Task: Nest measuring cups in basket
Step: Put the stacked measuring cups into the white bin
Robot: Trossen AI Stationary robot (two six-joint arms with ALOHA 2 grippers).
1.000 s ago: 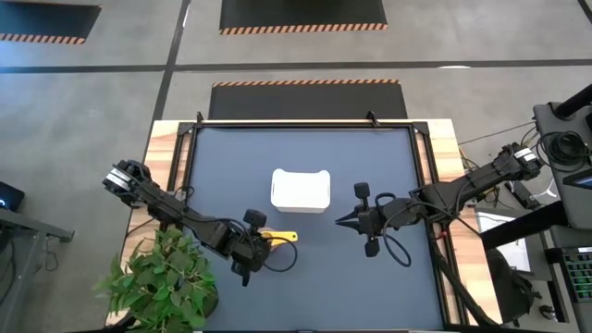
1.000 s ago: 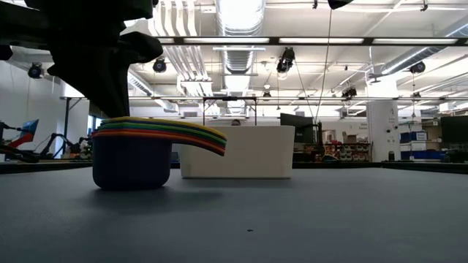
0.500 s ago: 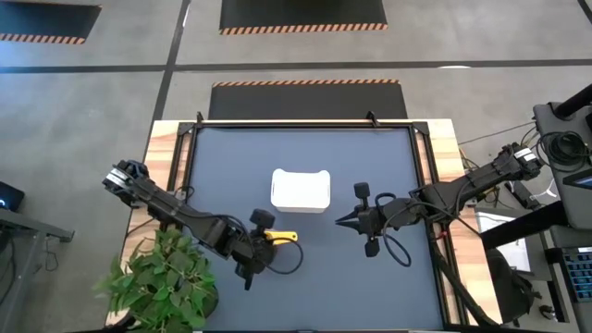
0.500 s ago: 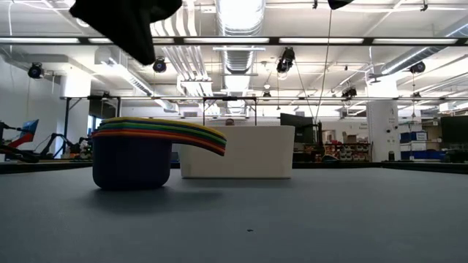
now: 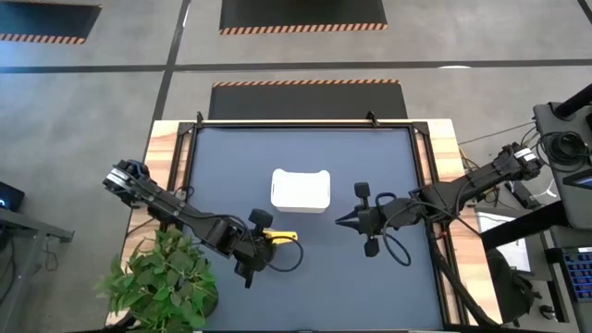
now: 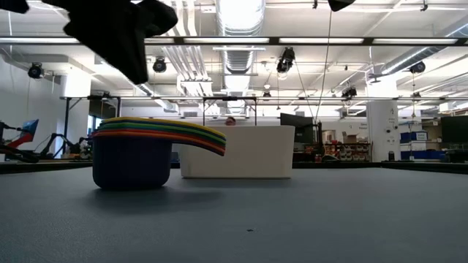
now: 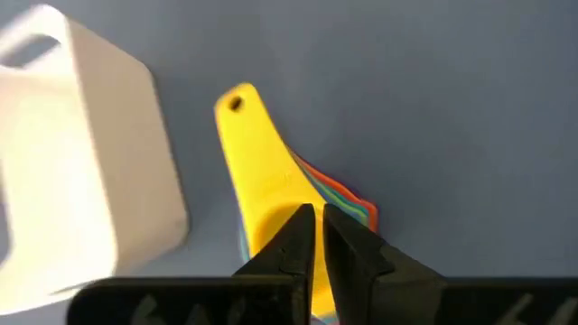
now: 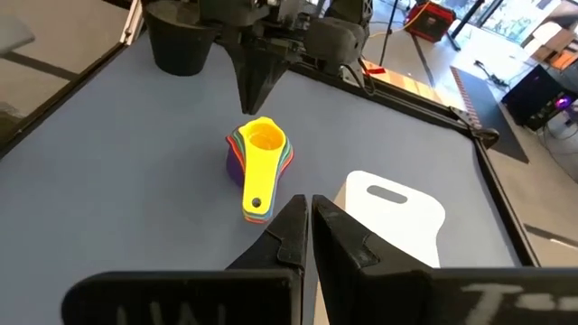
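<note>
The measuring cups (image 5: 277, 237) stand nested in one stack on the dark table mat, the yellow cup on top and the dark blue one (image 6: 131, 159) at the bottom. Their handles (image 6: 201, 137) fan out toward the table's right. The stack also shows in the right wrist view (image 8: 260, 153). The white basket (image 5: 301, 190) stands just beyond the stack, toward the far edge, and is empty as far as I can see. My left gripper (image 7: 318, 221) is shut and hangs above the stack's bowl, clear of it (image 6: 121, 33). My right gripper (image 5: 344, 220) is shut and empty, to the right of the basket.
A potted plant (image 5: 162, 282) stands at the table's near left corner, beside my left arm. A black cable (image 5: 289, 261) loops off my left gripper above the mat. A raised dark frame (image 5: 296, 123) runs along the table's edges. Open mat lies near and right of the stack.
My left gripper has gone up from the top of the cup stack and now hangs clear above it. The stack has stayed where it was.
</note>
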